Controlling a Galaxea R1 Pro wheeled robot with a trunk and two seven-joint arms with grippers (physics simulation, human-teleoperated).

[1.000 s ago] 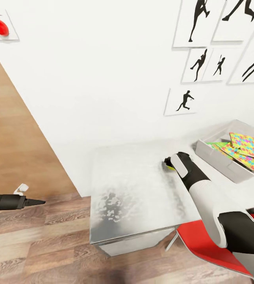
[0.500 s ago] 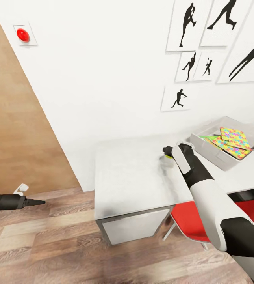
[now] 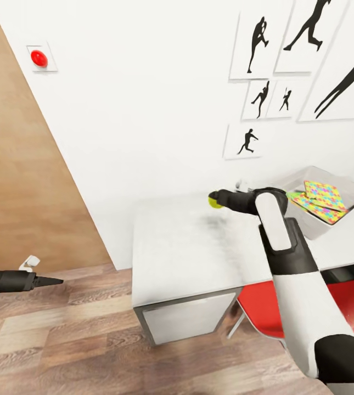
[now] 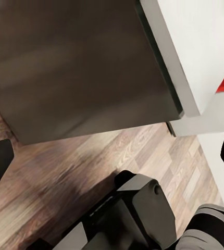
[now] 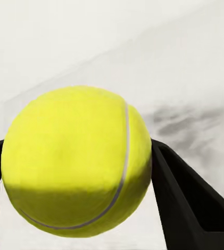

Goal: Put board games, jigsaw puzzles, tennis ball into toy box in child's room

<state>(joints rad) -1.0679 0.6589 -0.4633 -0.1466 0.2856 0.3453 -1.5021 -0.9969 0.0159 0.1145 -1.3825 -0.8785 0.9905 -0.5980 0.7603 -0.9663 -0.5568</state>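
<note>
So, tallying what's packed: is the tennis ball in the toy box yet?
Not yet. The tennis ball sits clamped in the right gripper, short of the toy box.

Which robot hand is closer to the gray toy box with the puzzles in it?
The right one. The right gripper holds the tennis ball above the table, beside the toy box. The left gripper hangs far off over the floor.

A home bedroom or study: a white counter under framed dancer silhouettes, wood-plank floor below.
</note>
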